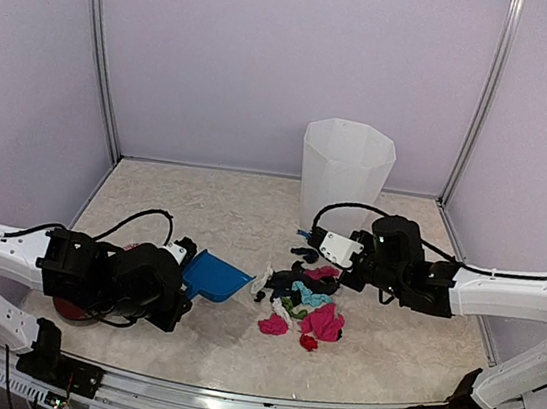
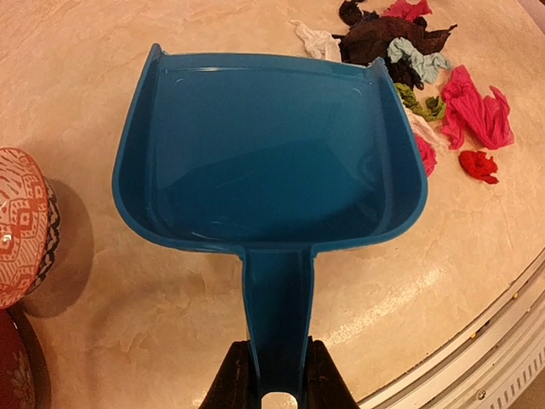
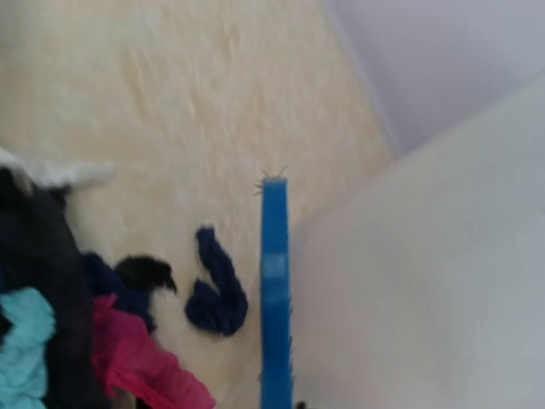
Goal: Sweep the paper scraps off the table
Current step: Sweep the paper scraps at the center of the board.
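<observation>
From above, the paper scraps [image 1: 303, 304] lie in one loose pile on the bench [image 1: 201, 215], right of its middle and nearer the near edge than the far one. Magenta, red, teal, black, green and white pieces are bunched together. A white faceted bin [image 1: 345, 174] stands upright beyond the pile, by the far edge and toward the far right corner. The blue dustpan [image 1: 213, 277] is just left of the pile with its open mouth turned toward it. The left pincer [image 1: 181, 275] is at the pan's handle. Under the left arm, toward the near left corner, part of a red round object [image 1: 68, 311] shows. The right pincer [image 1: 311, 242] hangs over the far side of the pile, between scraps and bin.

In the left wrist view, the two black fingers [image 2: 230, 379] are clamped on either side of the dustpan handle. The pan's front lip is above the bench, and the scraps spread past its right front corner, one magenta piece just beside the right wall. The bench's metal frame edge [image 2: 502, 341] runs across the lower right.

The right wrist view is blurred. The blue back of the brush [image 3: 274, 290] rises from the bottom middle, gripped by the right pincer, whose fingers are cut off by the frame. A navy scrap lies just left of it, and the bin wall fills the right.
</observation>
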You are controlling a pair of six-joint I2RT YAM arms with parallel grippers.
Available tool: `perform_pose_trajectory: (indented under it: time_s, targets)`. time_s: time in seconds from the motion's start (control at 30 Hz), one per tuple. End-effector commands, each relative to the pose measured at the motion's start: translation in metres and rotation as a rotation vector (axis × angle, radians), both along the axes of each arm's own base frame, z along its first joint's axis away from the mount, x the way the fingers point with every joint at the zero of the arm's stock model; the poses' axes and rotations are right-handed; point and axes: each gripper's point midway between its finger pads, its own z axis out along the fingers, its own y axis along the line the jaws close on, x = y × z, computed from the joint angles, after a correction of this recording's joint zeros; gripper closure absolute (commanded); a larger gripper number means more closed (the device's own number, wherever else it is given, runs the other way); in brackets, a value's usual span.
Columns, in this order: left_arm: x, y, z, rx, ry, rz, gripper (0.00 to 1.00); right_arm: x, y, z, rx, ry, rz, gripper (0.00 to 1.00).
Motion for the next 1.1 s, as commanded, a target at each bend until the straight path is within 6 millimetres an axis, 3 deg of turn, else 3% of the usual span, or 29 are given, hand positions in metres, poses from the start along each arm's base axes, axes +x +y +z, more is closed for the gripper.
perform_pose_trajectory:
  time_s: [0.0, 0.17, 0.27, 0.43, 0.6, 0.8, 1.07]
  targets:
    - [-0.002, 0.005, -0.004, 0.034, -0.015, 0.039, 1.00, 0.027, 0.012, -0.007, 0.015, -0.006, -0.043, 1.00]
    - [-0.004, 0.006, -0.003, 0.022, -0.015, 0.050, 1.00, 0.052, 0.018, -0.027, -0.022, -0.004, -0.072, 1.00]
    - [-0.007, 0.007, -0.005, 0.013, -0.004, 0.050, 1.00, 0.057, 0.023, -0.037, -0.039, 0.014, -0.063, 1.00]
    - [-0.014, 0.010, -0.009, 0.014, 0.012, 0.048, 1.00, 0.045, 0.031, -0.057, -0.065, 0.124, -0.003, 1.00]
    - [-0.022, 0.008, -0.014, -0.008, 0.035, 0.020, 1.00, 0.025, 0.028, -0.063, -0.062, 0.203, 0.027, 1.00]
    - [-0.035, 0.006, -0.016, -0.026, 0.053, -0.013, 1.00, 0.002, 0.026, -0.047, -0.022, 0.218, 0.058, 1.00]
    - [-0.057, 0.001, -0.020, -0.017, 0.066, -0.086, 1.00, 0.007, 0.007, 0.006, 0.055, 0.109, -0.043, 1.00]
